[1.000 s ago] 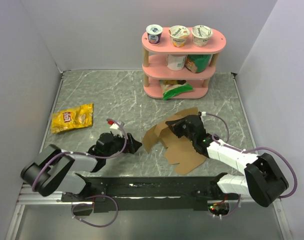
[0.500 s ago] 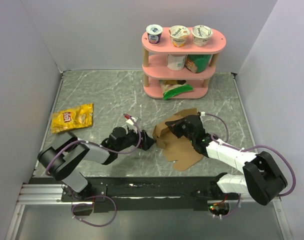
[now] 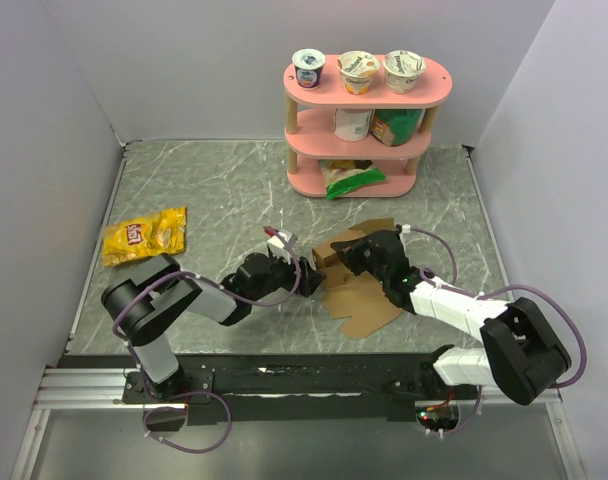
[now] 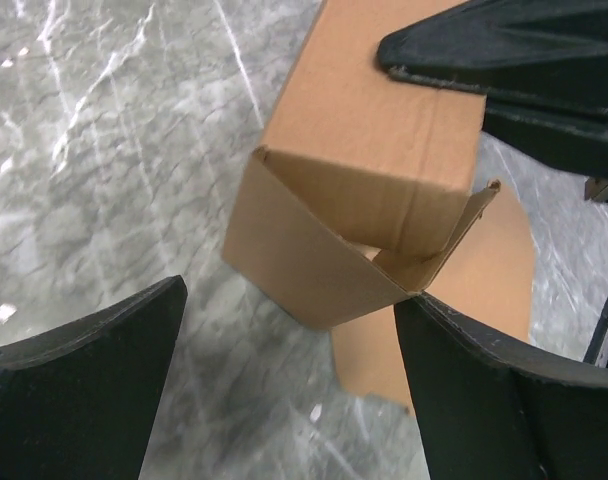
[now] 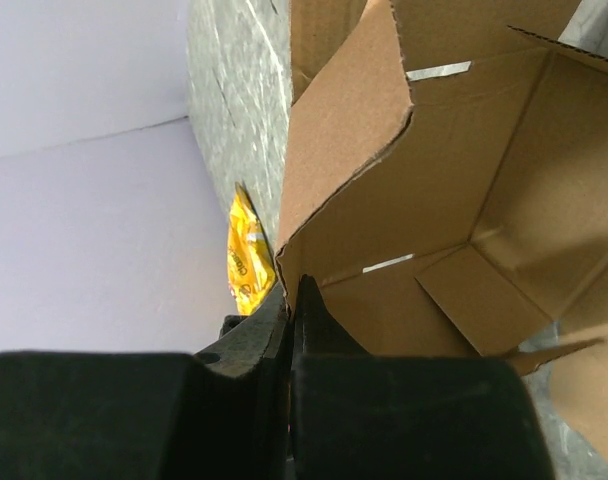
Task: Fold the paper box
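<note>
The paper box (image 3: pixel 364 300) is plain brown cardboard, partly folded up, lying at the table's middle. Its raised left end (image 4: pixel 374 190) shows as a corner with an open flap. My left gripper (image 3: pixel 307 270) is low on the table right at that end, jaws wide open (image 4: pixel 289 300), with the box corner just ahead of its fingertips and its right finger (image 4: pixel 484 390) close to the flap's edge. My right gripper (image 3: pixel 347 256) is shut on a standing cardboard wall of the box (image 5: pixel 464 180), pinching its edge (image 5: pixel 296 290). Its black fingers (image 4: pixel 504 50) lie across the box top.
A yellow snack bag (image 3: pixel 144 236) lies at the left (image 5: pixel 246 255). A pink three-tier shelf (image 3: pixel 314 183) with yogurt cups and packets stands at the back. Grey walls close the table on both sides.
My left arm has stretched to the right, up to the box's left end. The box's left flaps have been drawn up from flat into a corner, and the right gripper has kept its hold.
</note>
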